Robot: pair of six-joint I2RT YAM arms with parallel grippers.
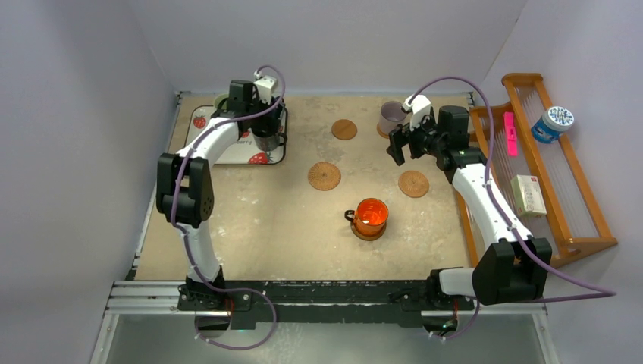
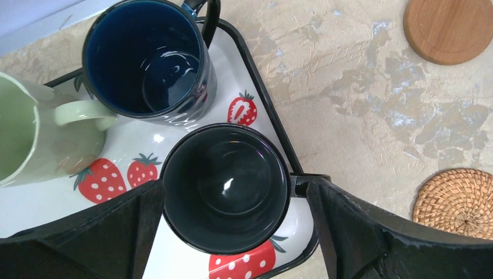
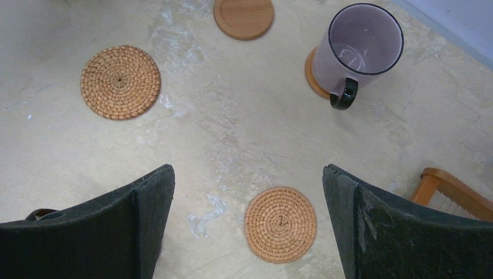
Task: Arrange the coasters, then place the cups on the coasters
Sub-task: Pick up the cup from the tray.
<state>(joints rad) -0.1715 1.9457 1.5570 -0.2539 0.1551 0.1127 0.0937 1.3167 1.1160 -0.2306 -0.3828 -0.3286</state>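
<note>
Top external view: the big beige table takes up most of the shot, with a wooden rack off its right edge and a strawberry-print tray in the far left corner.

The left gripper is over that tray, jaws spread wide on either side of the dark green mug. Can't tell if the pads actually touch it. The right gripper hangs above bare table near the far right, jaws also wide apart with nothing between them.

Mugs next. The navy mug and pale green mug sit on the tray just behind the dark one. The mauve mug is on a plain tan coaster at the far right, and the orange mug stands on a darker coaster near the middle.

Three coasters are bare: a woven one mid-table, another woven one under the right gripper, and a plain wooden one further back.
</note>
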